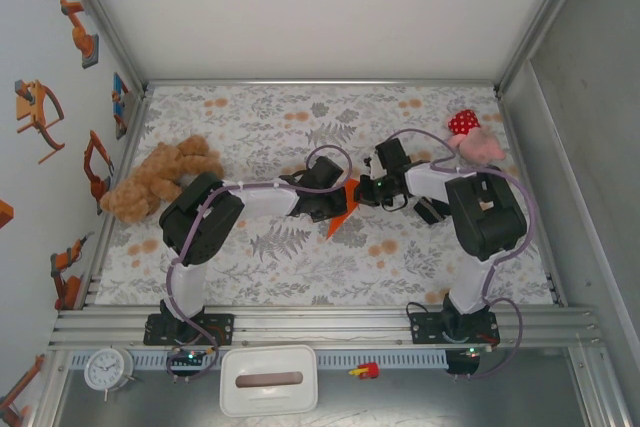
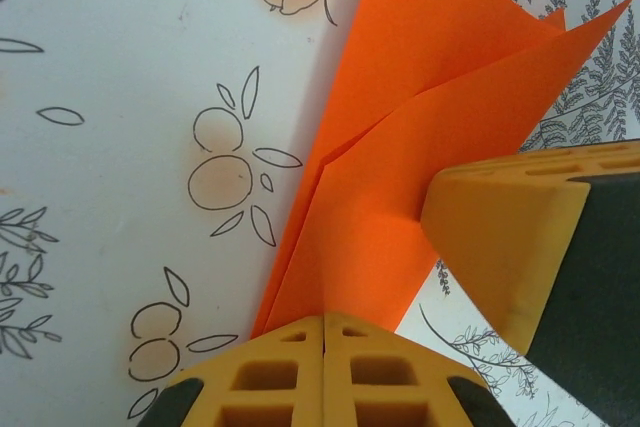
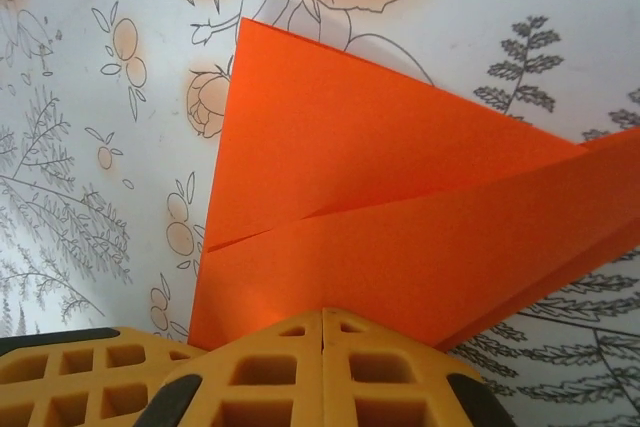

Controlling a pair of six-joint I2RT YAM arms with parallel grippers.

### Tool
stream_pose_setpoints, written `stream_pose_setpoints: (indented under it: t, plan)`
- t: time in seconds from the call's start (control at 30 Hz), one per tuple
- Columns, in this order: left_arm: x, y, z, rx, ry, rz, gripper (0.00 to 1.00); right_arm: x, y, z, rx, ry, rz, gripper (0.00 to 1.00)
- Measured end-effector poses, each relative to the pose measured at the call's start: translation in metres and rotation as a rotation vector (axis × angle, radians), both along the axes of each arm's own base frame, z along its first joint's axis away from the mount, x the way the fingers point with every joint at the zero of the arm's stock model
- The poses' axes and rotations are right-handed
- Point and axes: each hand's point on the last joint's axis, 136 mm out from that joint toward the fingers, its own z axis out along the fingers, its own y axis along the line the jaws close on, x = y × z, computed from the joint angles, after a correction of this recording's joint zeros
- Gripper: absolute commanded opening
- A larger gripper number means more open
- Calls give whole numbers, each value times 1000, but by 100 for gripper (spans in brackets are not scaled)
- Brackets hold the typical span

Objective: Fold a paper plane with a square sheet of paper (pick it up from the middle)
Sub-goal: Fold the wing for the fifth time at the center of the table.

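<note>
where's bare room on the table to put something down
Free: the far strip of floral tablecloth between the brown teddy bear and the red polka-dot plush, and the near strip between the left arm base and right arm base. Crowded: the centre, where the left tool and right tool both pinch the folded orange paper sheet.

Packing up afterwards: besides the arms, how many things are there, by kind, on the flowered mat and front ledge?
Plush toys: 2, teddy bear, polka-dot plush
Folded orange paper: 1
Clock: 1
White box: 1
Small red-yellow item: 1
Black item with grey stripe: 1
Total: 7
</note>
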Motion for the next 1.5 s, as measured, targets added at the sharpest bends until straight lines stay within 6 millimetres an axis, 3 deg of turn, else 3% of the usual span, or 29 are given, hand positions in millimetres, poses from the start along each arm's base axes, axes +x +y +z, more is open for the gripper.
stream_pose_setpoints:
  t: [0.27, 0.53, 0.67, 0.77, 0.87, 0.97, 1.03, 1.13, 1.23, 1.4, 1.5]
  plan:
    - [3, 0, -2, -22, -9, 3, 2, 23, -15, 0, 123, 48, -37, 0]
    - [3, -1, -2, -34, -1, -4, 1, 85, -66, 3, 119, -36, -194, 0]
    - [3, -2, 0, -25, 9, -15, 4, 102, -81, 7, 79, -86, -243, 0]
    - [1, 0, 3, 4, 27, -36, 10, 103, -84, 16, 70, -104, -261, 0]
    - [0, -2, 12, 13, 31, -56, 19, 95, -83, 39, 68, -137, -273, 2]
    - [3, -2, 38, -18, -5, -64, 30, 82, -81, 73, 67, -190, -279, 14]
    - [6, 1, 66, -55, -53, -61, 43, 72, -78, 90, 56, -215, -283, 22]
    - [10, 23, 109, -94, -139, -24, 59, 54, -69, 100, 22, -219, -268, 29]
    - [9, 60, 129, -70, -209, 41, 77, 33, -55, 94, -33, -182, -242, 37]
    - [-8, 134, 107, 91, -233, 158, 96, -6, -27, 75, -146, -99, -201, 51]
    - [-23, 169, 90, 182, -228, 198, 99, -24, -10, 62, -209, -66, -184, 54]
